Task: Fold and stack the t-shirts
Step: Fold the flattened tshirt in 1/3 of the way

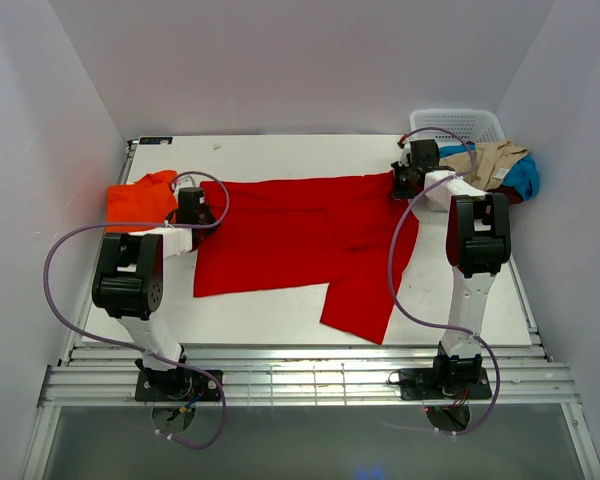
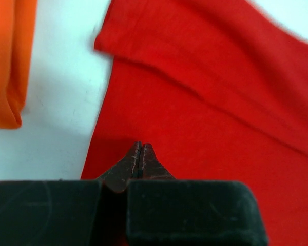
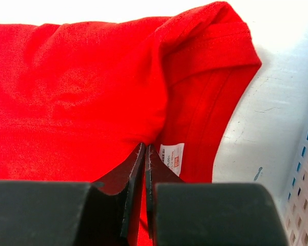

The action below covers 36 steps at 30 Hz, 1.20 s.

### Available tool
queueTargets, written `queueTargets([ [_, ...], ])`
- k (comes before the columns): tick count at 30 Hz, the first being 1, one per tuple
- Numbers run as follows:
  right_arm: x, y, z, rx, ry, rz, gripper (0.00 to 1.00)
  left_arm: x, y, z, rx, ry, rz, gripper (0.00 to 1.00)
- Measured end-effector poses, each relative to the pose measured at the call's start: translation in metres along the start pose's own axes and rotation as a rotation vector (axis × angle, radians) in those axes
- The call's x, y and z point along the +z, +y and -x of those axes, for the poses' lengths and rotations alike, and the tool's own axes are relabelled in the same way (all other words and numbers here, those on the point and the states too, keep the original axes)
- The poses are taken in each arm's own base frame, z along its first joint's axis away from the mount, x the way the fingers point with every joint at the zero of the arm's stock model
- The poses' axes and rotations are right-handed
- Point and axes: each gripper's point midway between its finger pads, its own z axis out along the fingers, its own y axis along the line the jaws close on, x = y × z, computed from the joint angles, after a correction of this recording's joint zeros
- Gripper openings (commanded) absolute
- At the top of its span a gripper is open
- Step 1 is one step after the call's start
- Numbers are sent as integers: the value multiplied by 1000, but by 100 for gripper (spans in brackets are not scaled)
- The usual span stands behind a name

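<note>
The large red t-shirt (image 1: 300,240) lies spread across the middle of the table, one part hanging toward the front (image 1: 365,300). The orange t-shirt (image 1: 140,200) sits bunched at the far left, and its edge (image 2: 10,61) shows in the left wrist view. My left gripper (image 1: 192,215) is down on the red shirt's left edge (image 2: 195,102), its tips (image 2: 140,148) shut together on the cloth. My right gripper (image 1: 408,182) is shut on the red shirt (image 3: 82,92) at the collar; cloth puckers into its tips (image 3: 145,148) beside a white label (image 3: 172,156).
A white lattice basket (image 1: 460,125) stands at the back right corner, its wall (image 3: 305,174) close to my right gripper. A heap of beige and blue clothes (image 1: 500,165) lies in it, spilling over its right side. White walls enclose the table on three sides.
</note>
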Motion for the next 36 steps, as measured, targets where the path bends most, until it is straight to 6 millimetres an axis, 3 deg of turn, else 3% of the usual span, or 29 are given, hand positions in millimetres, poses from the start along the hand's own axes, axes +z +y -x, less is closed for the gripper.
queueTargets([
  [2, 0, 0, 0, 0, 0, 0, 8, 6, 7, -16, 5, 45, 21, 0],
  [13, 0, -1, -1, -1, 5, -3, 8, 13, 5, -11, -23, 45, 44, 0],
  [36, -2, -9, 1, 5, 3, -20, 8, 12, 27, -3, -84, 41, 132, 0],
])
